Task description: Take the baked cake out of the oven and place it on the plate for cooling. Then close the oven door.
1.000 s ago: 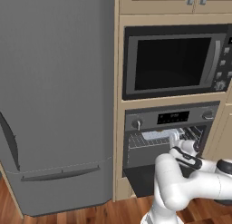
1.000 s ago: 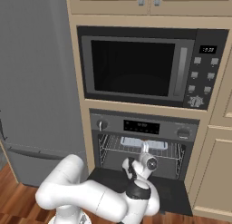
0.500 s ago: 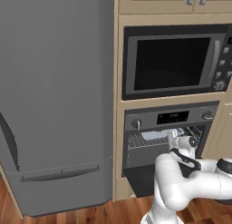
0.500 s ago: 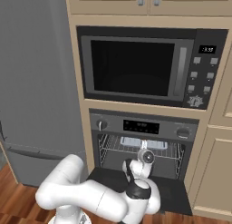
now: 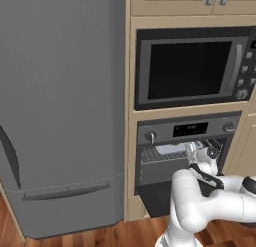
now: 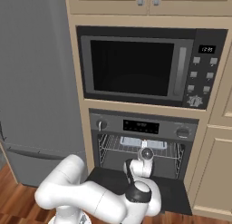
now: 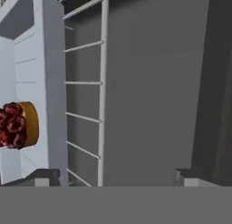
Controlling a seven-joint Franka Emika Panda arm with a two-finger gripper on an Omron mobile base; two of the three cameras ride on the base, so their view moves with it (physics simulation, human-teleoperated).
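Observation:
The oven (image 6: 142,126) stands open, its oven door (image 6: 108,178) folded down flat in front. My arm reaches over the door and its wrist (image 6: 146,154) is at the mouth of the cavity. In the hand view, rolled sideways, the baked cake (image 7: 16,124), dark red berries on a tan base, sits on a pale grey tray (image 7: 43,69) on the wire rack (image 7: 86,82). My gripper (image 7: 115,177) is open, nothing between its fingertips (image 7: 43,177), with the cake off to one side and farther in. The plate is out of view.
A microwave (image 6: 136,66) sits directly above the oven, and a tall grey fridge (image 5: 60,111) stands to the left. Wooden cabinet panels (image 6: 215,173) frame the oven on the right. The tray (image 5: 170,149) lies on the upper rack in the left base view.
The hand has pushed slightly deeper into the oven cavity, toward the rack. The jaws have stayed wide open and the base has not moved.

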